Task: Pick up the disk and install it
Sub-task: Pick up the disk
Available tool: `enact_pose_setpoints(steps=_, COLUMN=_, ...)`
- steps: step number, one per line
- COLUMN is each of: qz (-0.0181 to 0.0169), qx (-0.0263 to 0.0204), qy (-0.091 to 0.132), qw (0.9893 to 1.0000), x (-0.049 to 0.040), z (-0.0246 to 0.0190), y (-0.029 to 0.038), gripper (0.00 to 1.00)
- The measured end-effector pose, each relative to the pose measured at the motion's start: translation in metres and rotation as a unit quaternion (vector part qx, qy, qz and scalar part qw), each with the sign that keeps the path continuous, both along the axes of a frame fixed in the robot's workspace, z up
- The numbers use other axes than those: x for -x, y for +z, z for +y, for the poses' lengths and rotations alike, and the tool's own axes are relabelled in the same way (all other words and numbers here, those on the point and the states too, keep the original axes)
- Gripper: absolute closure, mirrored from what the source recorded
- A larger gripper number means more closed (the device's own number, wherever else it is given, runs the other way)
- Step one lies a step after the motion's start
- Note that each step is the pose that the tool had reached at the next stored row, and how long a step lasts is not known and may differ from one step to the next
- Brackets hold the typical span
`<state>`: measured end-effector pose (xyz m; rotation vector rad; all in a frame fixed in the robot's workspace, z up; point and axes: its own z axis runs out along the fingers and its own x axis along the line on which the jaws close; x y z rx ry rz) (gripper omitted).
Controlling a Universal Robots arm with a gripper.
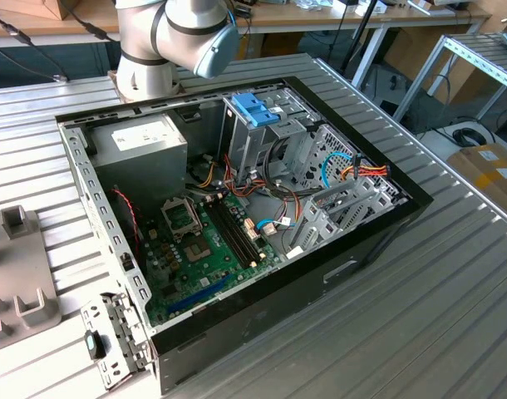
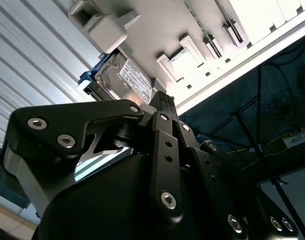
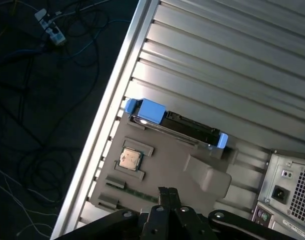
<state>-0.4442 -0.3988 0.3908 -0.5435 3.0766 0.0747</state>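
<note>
Pincer (image 3: 167,191) together, hovering over the grey tray (image 3: 157,172).
Disk (image 3: 175,125) stands on edge in the tray on the table (image 3: 232,60), apart from it.

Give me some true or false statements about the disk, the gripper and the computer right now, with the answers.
1. The disk stands on edge in the grey tray. True.
2. The gripper grips the disk. False: it is shut on nothing, apart from the disk.
3. A chip lies in the same tray. True.
4. The computer case is closed. False: it lies open, its green board showing.
</note>
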Motion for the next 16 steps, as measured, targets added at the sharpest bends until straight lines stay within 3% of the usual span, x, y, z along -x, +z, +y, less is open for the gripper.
enact_pose_setpoints(steps=16, qz=0.0, qx=0.0, qy=0.051, qw=0.9987, x=0.0, z=0.0, y=0.0, gripper=0.9)
